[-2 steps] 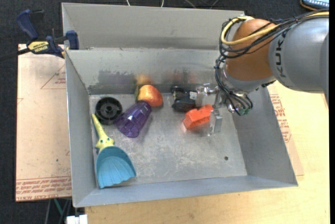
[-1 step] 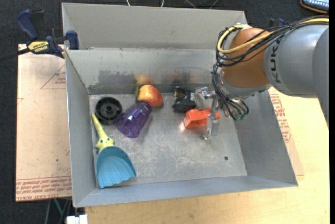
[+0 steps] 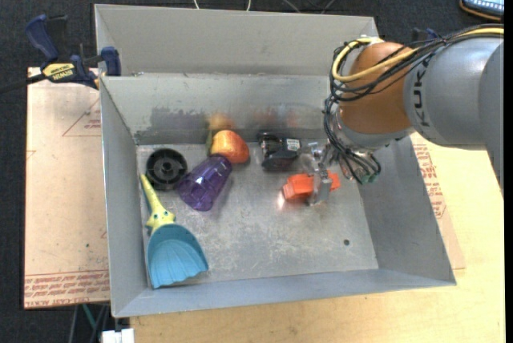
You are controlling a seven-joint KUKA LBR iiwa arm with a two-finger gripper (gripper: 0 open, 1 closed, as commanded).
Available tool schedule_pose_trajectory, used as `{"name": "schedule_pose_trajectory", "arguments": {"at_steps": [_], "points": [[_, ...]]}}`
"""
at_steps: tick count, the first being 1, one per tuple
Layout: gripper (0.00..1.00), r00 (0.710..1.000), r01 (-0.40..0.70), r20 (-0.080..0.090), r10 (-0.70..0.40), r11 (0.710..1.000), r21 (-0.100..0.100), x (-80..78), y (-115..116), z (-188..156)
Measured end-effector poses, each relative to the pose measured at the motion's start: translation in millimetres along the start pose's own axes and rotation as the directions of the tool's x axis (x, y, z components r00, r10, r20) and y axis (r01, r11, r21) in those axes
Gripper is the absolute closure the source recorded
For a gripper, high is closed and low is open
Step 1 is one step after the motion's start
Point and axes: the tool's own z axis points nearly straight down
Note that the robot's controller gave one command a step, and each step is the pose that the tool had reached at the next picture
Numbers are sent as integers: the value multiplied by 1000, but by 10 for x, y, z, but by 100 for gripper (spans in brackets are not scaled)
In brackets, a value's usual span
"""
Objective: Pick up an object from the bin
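My gripper (image 3: 321,179) is down near the floor of the bin, right of centre, under the arm's orange cover. A small orange block (image 3: 298,188) lies right against its left side, and a bit of orange also shows on its right side. A black object with a white label (image 3: 278,151) lies just up and left of the gripper, close to the back wall.
Further left lie an orange-red apple-like fruit (image 3: 228,146), a purple cup on its side (image 3: 206,183) and a black round disc (image 3: 167,167). A blue scoop with a yellow handle (image 3: 170,247) lies in the front left corner. The arm reaches in from the right.
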Motion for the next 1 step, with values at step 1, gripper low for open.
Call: {"name": "schedule_pose_trajectory", "arguments": {"at_steps": [1], "points": [[100,1000,0,0,0,1000,0,0,0,-2]]}}
